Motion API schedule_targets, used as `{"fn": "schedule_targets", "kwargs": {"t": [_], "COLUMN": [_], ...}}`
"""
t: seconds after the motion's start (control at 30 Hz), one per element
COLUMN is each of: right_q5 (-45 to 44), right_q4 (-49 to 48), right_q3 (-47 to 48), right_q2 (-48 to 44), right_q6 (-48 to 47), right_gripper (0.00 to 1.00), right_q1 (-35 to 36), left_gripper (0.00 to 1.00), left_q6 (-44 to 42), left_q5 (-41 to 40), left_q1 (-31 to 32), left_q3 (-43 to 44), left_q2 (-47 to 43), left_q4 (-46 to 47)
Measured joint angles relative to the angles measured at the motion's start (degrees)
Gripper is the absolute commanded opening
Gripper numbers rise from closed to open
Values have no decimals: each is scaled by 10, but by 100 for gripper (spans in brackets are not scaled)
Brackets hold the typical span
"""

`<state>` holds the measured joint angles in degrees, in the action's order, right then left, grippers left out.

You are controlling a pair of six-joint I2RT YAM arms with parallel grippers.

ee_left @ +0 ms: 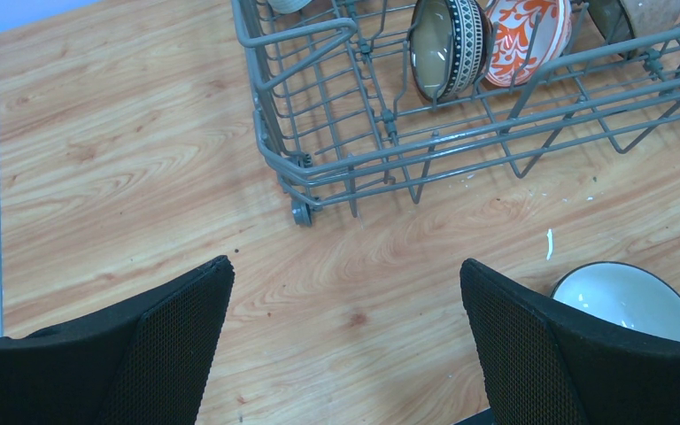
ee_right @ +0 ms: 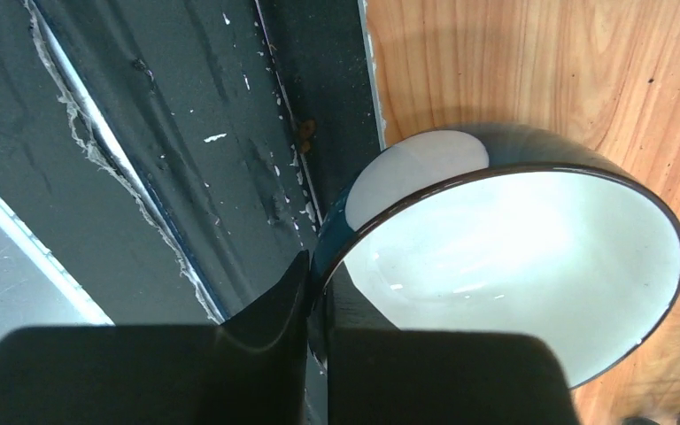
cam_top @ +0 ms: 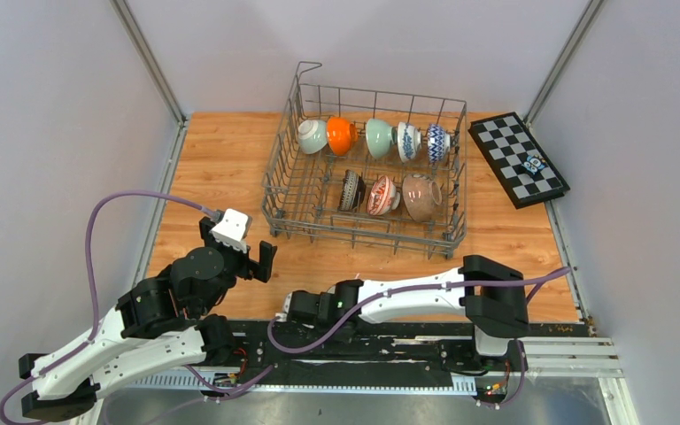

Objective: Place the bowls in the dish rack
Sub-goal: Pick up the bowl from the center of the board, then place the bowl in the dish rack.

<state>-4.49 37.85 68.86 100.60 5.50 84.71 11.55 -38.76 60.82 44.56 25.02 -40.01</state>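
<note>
Right gripper (ee_right: 317, 292) clamped on rim of dark blue bowl (ee_right: 513, 266), at the table's near edge, about 6 o'clock of dish rack (cam_top: 359, 232). Left gripper (ee_left: 345, 328) spread, empty. Bowl round, no long axis. Mouth faced up, tilted toward the wrist. Judgement: lift clear of the rack's front wall, tip the bowl on edge, seat it between free tines at 9 o'clock in the front row.

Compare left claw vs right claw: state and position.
Left claw is open and empty; right claw is shut on the dark bowl. Left claw faces a corner of the dish rack; right claw is at the near edge of the table. Both have black fingers.
</note>
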Motion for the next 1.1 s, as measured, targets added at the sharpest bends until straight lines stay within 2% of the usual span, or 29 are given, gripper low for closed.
{"fn": "schedule_targets", "kwargs": {"t": [0.33,0.67,0.93,1.1], "right_q5": [-8,-16,11,30], "right_q4": [4,8,7,-31], "right_q3": [2,2,6,17], "right_q2": [-22,-151,-251,-314], "right_q6": [3,21,44,59], "right_gripper": [3,3,3,3], "right_q1": [1,-15,-87,-143], "left_gripper": [100,100,100,100], "left_q6": [0,0,0,0], "left_q5": [0,-4,-9,-9], "left_q1": [0,0,0,0], "left_q3": [0,0,0,0], "left_q2": [0,0,0,0], "left_q4": [0,0,0,0]}}
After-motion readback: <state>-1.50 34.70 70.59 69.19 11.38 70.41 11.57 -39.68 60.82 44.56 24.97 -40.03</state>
